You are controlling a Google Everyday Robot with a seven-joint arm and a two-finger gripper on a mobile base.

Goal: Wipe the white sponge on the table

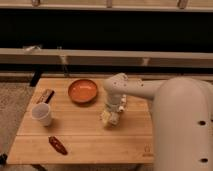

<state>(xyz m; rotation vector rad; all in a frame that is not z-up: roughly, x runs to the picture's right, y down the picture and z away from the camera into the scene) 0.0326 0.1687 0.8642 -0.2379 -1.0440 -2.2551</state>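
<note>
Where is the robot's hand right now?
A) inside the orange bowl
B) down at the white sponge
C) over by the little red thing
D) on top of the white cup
B: the hand is down at the white sponge on the table, well apart from the orange bowl and the white cup.

Matt wooden table (90, 135); gripper (113, 110) over seemingly soft sponge (108, 120).
</note>
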